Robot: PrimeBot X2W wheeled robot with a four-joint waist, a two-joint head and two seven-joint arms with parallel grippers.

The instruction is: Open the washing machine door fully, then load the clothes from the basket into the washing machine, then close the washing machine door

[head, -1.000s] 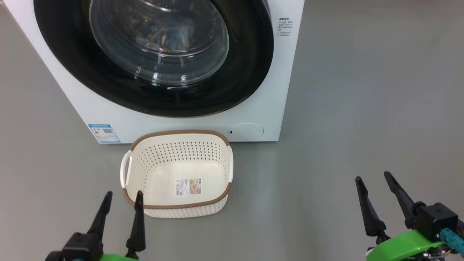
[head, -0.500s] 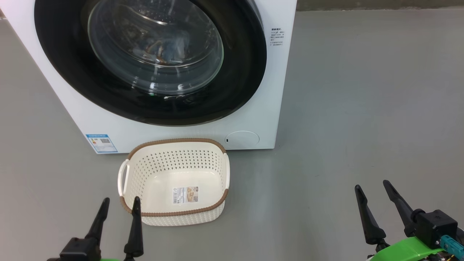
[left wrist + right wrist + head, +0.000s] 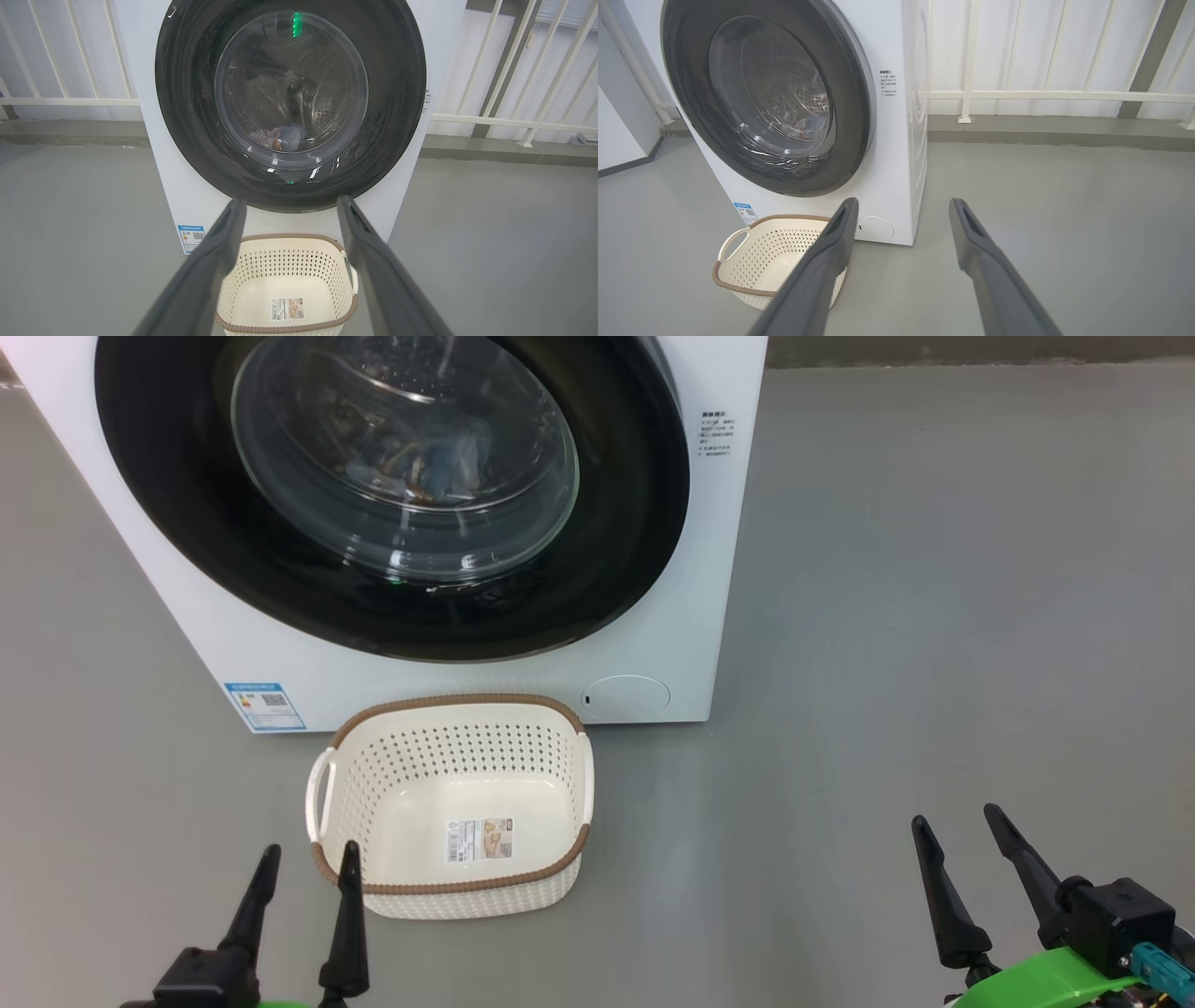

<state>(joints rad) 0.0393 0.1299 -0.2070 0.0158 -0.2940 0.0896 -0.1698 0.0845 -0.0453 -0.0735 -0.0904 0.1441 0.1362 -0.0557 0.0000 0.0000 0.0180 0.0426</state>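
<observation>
The white washing machine [image 3: 691,569] [image 3: 187,205] [image 3: 892,154] stands ahead with its round black door [image 3: 616,541] [image 3: 392,93] [image 3: 852,107] shut flat against the front. Through the glass window, light blue clothes [image 3: 448,462] [image 3: 289,135] lie inside the drum. On the floor before the machine sits the cream basket [image 3: 448,887] [image 3: 285,284] [image 3: 752,266], holding just a label sticker. My left gripper [image 3: 308,863] [image 3: 289,207] is open, hovering near the basket's front left corner. My right gripper [image 3: 957,821] [image 3: 903,205] is open over bare floor, far right of the basket.
Grey floor [image 3: 934,616] spreads wide to the right of the machine. A white railing [image 3: 1041,95] and a raised kerb [image 3: 1064,130] run behind. A round flap [image 3: 625,695] and a blue label sticker [image 3: 264,707] sit low on the machine's front.
The camera tilted up a little, so the machine and basket sit lower in the picture. Both grippers stay open in their places.
</observation>
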